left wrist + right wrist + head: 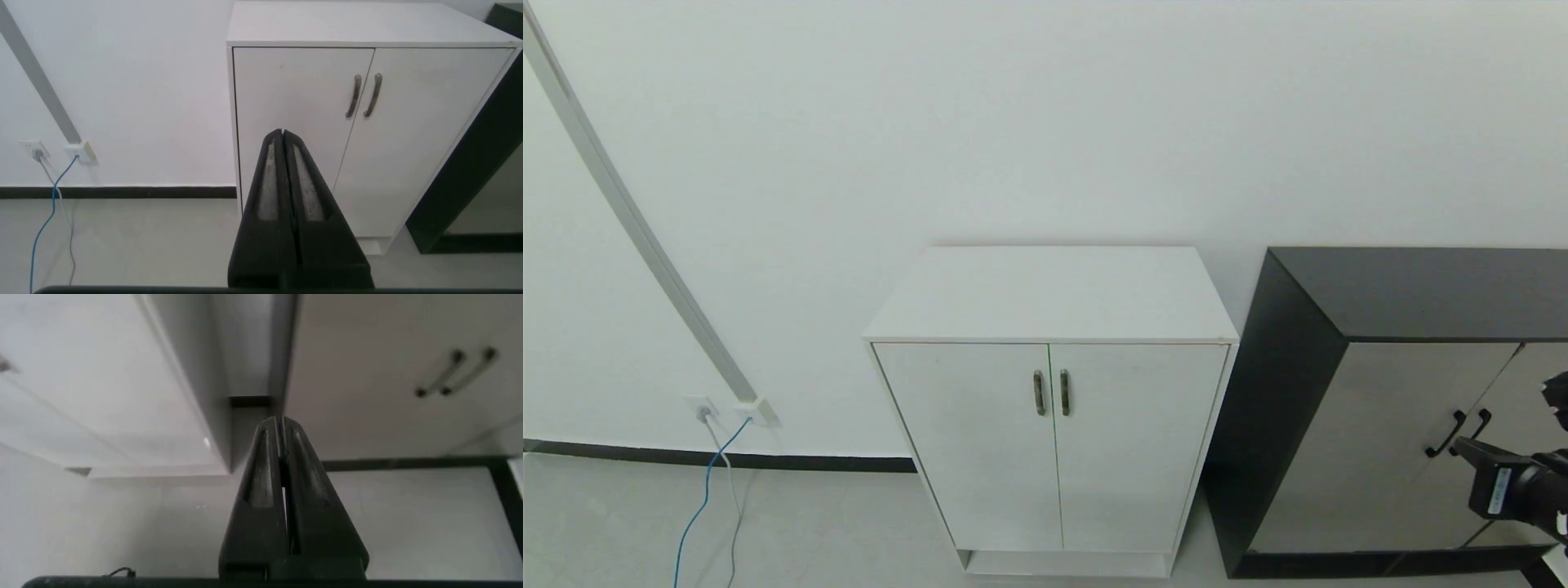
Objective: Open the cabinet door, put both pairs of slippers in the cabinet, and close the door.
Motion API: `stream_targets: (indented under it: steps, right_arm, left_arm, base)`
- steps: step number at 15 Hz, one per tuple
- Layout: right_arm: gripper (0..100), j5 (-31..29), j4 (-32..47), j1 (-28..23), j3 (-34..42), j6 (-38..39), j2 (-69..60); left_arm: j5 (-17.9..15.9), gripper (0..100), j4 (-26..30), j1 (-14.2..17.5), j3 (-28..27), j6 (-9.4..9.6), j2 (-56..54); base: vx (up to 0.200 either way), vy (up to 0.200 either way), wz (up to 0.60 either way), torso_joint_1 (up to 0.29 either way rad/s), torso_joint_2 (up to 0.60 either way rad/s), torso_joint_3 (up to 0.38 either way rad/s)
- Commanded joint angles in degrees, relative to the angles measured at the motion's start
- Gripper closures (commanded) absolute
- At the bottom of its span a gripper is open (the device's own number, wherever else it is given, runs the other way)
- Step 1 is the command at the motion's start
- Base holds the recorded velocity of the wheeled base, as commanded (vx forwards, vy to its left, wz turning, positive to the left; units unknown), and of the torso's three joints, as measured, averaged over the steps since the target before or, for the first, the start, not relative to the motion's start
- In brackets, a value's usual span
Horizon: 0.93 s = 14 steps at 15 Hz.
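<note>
The white cabinet [1054, 294] stands against the wall with both doors closed. Its two vertical metal handles [1051, 393] meet at the centre seam. In the left wrist view the same cabinet [294, 106] lies ahead, and my left gripper [283, 137] is shut and empty, well short of the left door. My right gripper [1460, 445] sits at the far right of the head view, in front of the black cabinet's doors. Its fingers [283, 429] are pressed together with nothing held, pointing at the gap between the two cabinets.
A black cabinet [1380, 294] with grey doors and black handles [1458, 431] stands just right of the white one. Wall sockets [701, 406] with cables [698, 506] trailing to the floor are on the left, under a slanted conduit [629, 212]. Bare floor [833, 531] lies in front.
</note>
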<state>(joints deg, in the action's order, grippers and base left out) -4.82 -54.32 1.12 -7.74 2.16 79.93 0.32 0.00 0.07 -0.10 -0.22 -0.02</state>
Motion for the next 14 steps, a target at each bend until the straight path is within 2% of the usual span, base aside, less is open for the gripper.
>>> stream_targets:
  steps: [1,5,6,14]
  right_arm:
    - [100,0.1,1.0,-3.6,1.9,0.0,-5.4]
    - [100,0.1,8.4,-4.4,1.9,-0.1,-13.7]
    - [100,0.4,13.1,-4.4,1.8,-0.1,-18.0]
    - [100,2.2,33.8,-4.2,2.2,-0.1,-39.2]
  left_arm:
    - [0.0,100,0.0,0.0,0.0,0.04,0.0]
    - [0.0,100,0.0,0.0,0.0,-0.04,0.0]
    - [0.0,100,0.0,0.0,0.0,-0.04,0.0]
    - [0.0,100,0.0,0.0,0.0,0.04,0.0]
  base:
    - [0.000,0.000,0.00,0.000,0.00,0.000]
    - [0.000,0.000,0.00,0.000,0.00,0.000]
    - [0.000,0.000,0.00,0.000,0.00,0.000]
    - [0.000,0.000,0.00,0.000,0.00,0.000]
